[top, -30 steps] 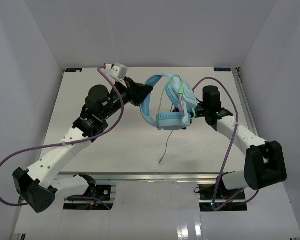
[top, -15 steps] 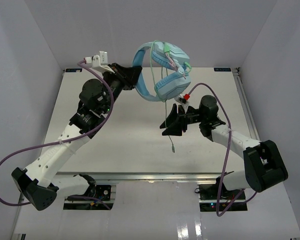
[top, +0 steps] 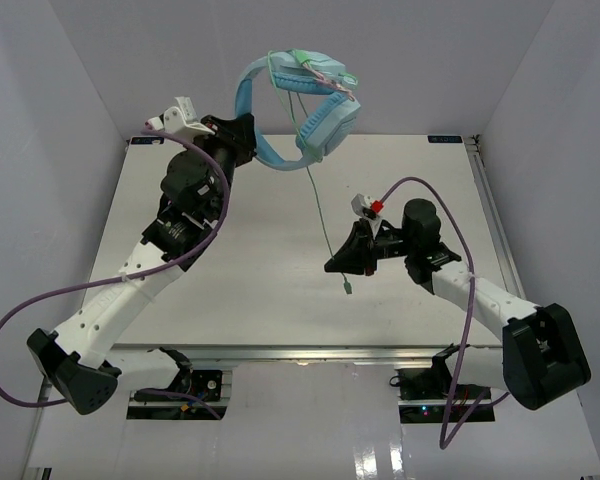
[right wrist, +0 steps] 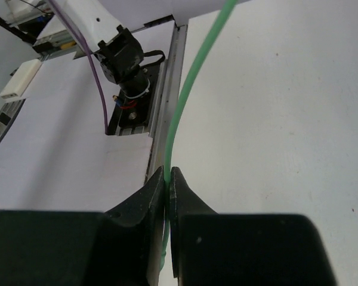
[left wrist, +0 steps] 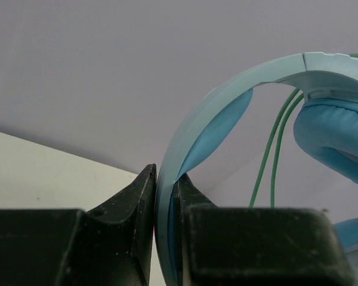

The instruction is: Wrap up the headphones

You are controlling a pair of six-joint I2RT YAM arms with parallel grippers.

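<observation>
Headphones (top: pixel 325 118) aloft, left end effector (left wrist: pixel 161 179) high, clamped on headband (left wrist: pixel 227 89), right end effector (right wrist: pixel 167 179) low, pinching cable (top: pixel 318 210)

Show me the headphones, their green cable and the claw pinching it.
headphones (top: pixel 330 118), top view, on an earcup
green cable (right wrist: pixel 178 116), right wrist view, above the claw
right claw (right wrist: pixel 167 173), right wrist view, between fingertips

A robotics lab test cell: a white surface (top: pixel 270 270) boxed in by white panel walls (top: pixel 70 90) behind and beside it, a left arm (top: pixel 120 300) and a right arm (top: pixel 475 290) bolted to the metal rail (top: pixel 300 351) along its near edge.
</observation>
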